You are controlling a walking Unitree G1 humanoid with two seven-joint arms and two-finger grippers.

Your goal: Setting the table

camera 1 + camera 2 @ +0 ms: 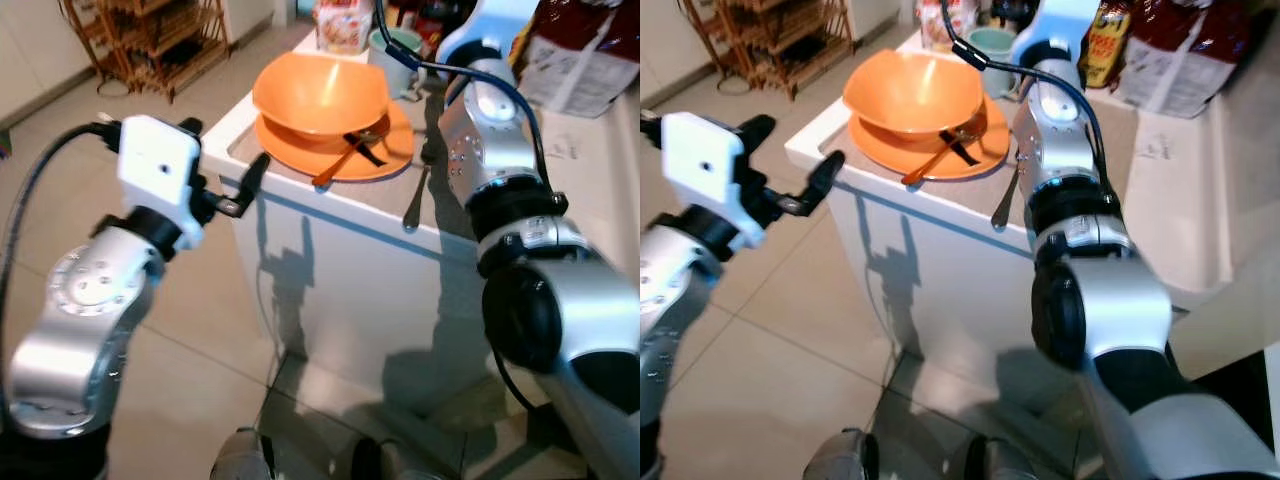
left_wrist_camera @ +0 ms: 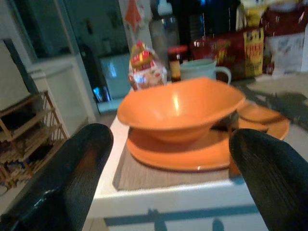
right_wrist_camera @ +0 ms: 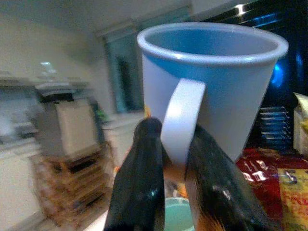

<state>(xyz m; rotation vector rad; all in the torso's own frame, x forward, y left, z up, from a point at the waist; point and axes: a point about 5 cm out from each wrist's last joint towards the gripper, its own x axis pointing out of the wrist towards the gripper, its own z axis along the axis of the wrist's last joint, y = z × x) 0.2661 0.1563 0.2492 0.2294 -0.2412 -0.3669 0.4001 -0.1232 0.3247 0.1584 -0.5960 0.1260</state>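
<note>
An orange bowl (image 1: 320,92) rests on an orange plate (image 1: 385,155) over a grey mat (image 2: 130,174) at the corner of the white table (image 1: 340,270). An orange spoon (image 1: 338,166) lies on the plate, and a metal spoon (image 1: 416,198) lies beside it. My left gripper (image 1: 225,160) hangs open off the table's left edge, level with the bowl, holding nothing. My right arm (image 1: 495,150) reaches over the table toward the back. The right gripper (image 3: 175,132) is shut on the handle of a light blue cup (image 3: 216,77), held upright above a teal mug (image 1: 398,55).
Snack packets (image 1: 345,25) and large food bags (image 1: 575,55) crowd the back of the table. A wooden rack (image 1: 150,35) stands on the tiled floor (image 1: 220,400) to the far left. The table's tall white side faces me.
</note>
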